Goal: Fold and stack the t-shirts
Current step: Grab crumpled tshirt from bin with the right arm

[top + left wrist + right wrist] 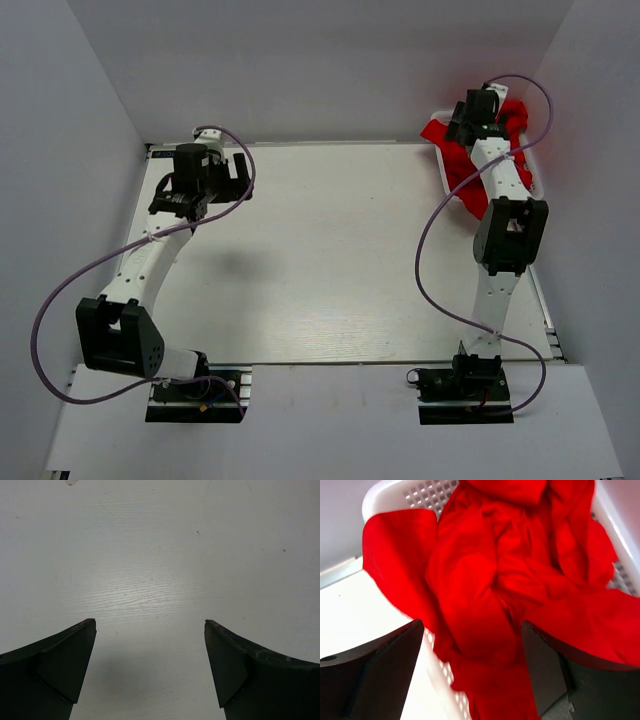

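Right claw: jaws wide apart, gripping nothing. Red cloth from the t-shirts bulges into the gap between my two black fingers and hangs past them toward 6 o'clock. Can't tell if it touches the pads, as the shot is a bit blurred. The t-shirts are one crumpled bright red heap, count unclear, piled in the white lattice basket. One flap droops over the basket rim at 9 o'clock and another spills out toward 4 o'clock. The lattice wall shows at 11 o'clock and again at 3 o'clock.

Left claw: jaws just as wide, empty. Between the tips there is only the bare white table, with faint wood grain and a few dark specks. A soft shadow lies under the gap at 6 o'clock.

Top view: my right arm stretches to the table's 1 o'clock corner, wrist over the basket. Red shows on both sides of the arm, and some is draped over the basket side that faces the table centre. The left claw sits at 10 o'clock near the far-left corner, well apart from the shirts and basket. A purple cable loops along each arm.
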Controlling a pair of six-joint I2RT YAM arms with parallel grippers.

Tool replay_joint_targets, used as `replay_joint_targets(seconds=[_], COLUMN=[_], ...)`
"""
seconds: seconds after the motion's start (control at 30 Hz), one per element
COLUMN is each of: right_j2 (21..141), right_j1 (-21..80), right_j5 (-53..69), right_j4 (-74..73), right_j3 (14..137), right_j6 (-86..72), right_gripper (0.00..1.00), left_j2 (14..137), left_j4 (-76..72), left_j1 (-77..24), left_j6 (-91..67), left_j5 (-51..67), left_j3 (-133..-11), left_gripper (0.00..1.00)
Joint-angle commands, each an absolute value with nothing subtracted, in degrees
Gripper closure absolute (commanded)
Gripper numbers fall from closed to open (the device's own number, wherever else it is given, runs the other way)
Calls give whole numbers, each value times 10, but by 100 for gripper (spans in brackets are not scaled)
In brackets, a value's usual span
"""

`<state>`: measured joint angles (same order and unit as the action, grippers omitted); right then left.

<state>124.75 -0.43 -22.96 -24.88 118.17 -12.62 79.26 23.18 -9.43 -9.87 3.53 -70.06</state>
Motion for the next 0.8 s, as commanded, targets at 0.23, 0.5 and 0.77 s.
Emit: replay_joint_targets(seconds=[0.23, 0.5, 0.77], right_j2=[1317, 1315, 1270], right_j1=[-30, -34, -33], right_j5=[-166, -158, -167], right_j4=[-138, -101, -78], right_j3=[1200, 1178, 1164], right_j6=[-110, -115, -90], right_gripper=[35, 98, 100], left_j2=[831, 846, 846], left_j4=[222, 222, 217], left_j1=[-91, -91, -91], left_j6=[-88, -88, -88], left_j5=[44, 55, 55], left_j3=[-737, -743, -743], left_gripper=[1, 1, 1])
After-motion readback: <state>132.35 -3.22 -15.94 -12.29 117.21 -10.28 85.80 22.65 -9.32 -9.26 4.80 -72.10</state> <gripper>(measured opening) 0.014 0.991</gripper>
